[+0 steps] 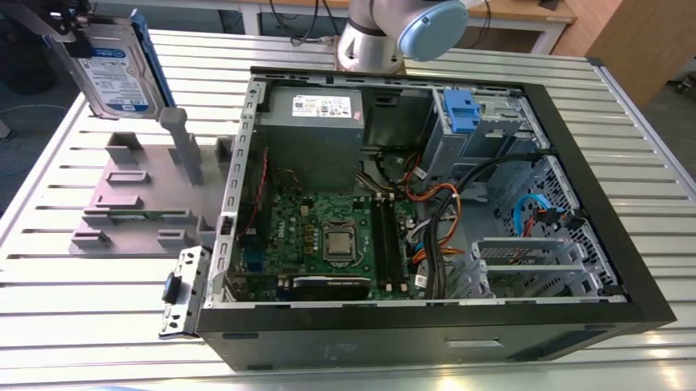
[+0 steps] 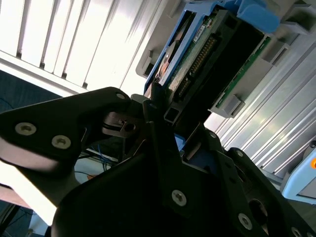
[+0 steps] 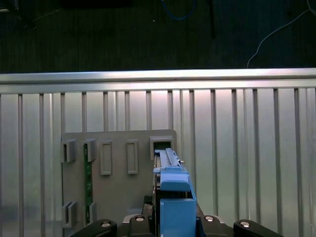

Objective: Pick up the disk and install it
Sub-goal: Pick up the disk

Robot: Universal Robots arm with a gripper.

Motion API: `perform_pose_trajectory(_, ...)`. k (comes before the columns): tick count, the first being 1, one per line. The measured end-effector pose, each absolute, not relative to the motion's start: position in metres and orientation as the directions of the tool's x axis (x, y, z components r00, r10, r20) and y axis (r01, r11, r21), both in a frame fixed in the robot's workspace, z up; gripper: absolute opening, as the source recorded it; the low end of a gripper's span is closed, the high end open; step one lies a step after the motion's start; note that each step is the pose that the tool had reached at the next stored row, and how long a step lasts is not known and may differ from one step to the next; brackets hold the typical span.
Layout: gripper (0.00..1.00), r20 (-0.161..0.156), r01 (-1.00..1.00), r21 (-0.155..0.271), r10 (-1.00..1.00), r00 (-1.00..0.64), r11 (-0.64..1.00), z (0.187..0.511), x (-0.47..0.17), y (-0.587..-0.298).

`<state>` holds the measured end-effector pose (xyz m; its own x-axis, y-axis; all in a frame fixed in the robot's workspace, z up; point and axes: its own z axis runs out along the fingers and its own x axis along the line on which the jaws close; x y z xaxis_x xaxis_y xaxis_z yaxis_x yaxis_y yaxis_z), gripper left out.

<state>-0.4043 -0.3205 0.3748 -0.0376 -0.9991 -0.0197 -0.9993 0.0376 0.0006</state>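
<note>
Fingers of the gripper (image 2: 170, 118) clamped tight on the disk (image 1: 114, 73), held in the air over the grey stand (image 1: 142, 195) beside the open computer case (image 1: 435, 334).

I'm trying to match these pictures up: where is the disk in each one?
Exterior view: disk at the exterior view's upper left, raised above the grey stand.
Second wrist view: disk edge-on, between the black jaws.
First wrist view: disk edge-on, before the grey stand.
Shared landmark: the slatted table.
</note>
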Motion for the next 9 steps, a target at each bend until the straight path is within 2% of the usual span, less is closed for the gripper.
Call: perform_pose_trajectory(9, 0.36, -0.020, -0.999, 0.001, -0.999, -0.038, 0.038, 0.3779, -0.4043, -0.3205)
